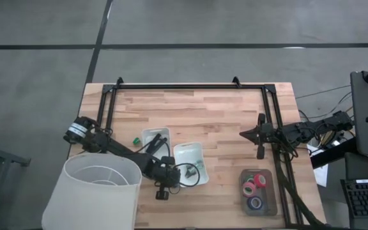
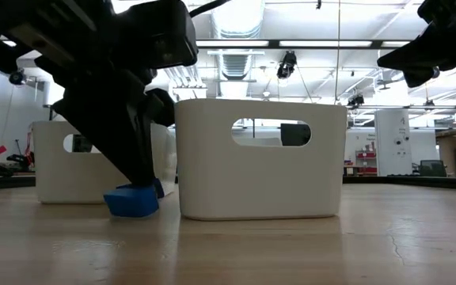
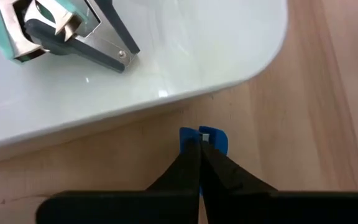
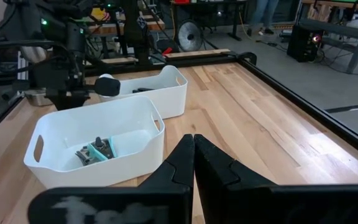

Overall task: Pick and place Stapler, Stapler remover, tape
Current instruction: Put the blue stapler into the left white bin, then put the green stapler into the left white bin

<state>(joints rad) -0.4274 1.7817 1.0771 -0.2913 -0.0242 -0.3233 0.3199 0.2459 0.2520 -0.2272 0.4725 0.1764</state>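
Left wrist view: fingers [image 3: 199, 149] pinched together, blue piece [image 3: 219, 140] at tips.

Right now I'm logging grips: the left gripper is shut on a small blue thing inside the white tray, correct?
Not inside. The left gripper is shut on the small blue thing on the bare table, just outside the white tray; low and left wrist views show it.

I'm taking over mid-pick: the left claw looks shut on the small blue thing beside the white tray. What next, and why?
Probably lift straight up a little. The left claw is shut on the small blue object, which sits on the wooden table just outside the white plastic tray holding the teal and metal staple remover. Raising first should clear the tray wall.
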